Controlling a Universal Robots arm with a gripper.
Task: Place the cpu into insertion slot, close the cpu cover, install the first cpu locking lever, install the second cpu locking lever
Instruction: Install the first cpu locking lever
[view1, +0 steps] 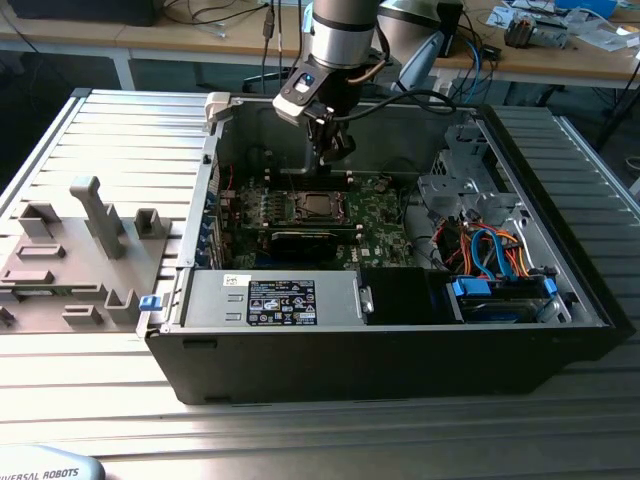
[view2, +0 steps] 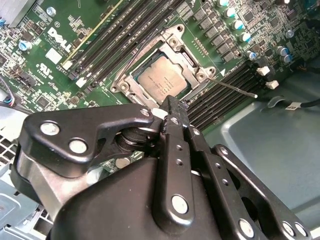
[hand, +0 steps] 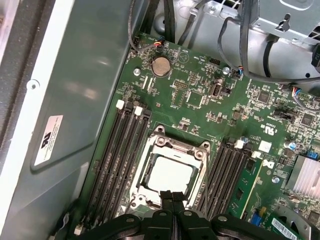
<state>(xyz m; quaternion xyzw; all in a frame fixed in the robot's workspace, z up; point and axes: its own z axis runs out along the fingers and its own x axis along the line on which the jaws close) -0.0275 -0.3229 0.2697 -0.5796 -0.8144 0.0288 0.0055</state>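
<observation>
While my black gripper hung just above the square dark insertion slot, jaws clenched empty, the dull silver-grey cpu lay in it under the thin silver frame cover. I judged my tips could slip off the thin wire lever beside it.

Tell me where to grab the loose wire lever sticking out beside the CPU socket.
Probably take the locking lever near its free tip, coming from above. That end juts clear over the memory slots, while the other end sits tight against the cpu cover.
</observation>
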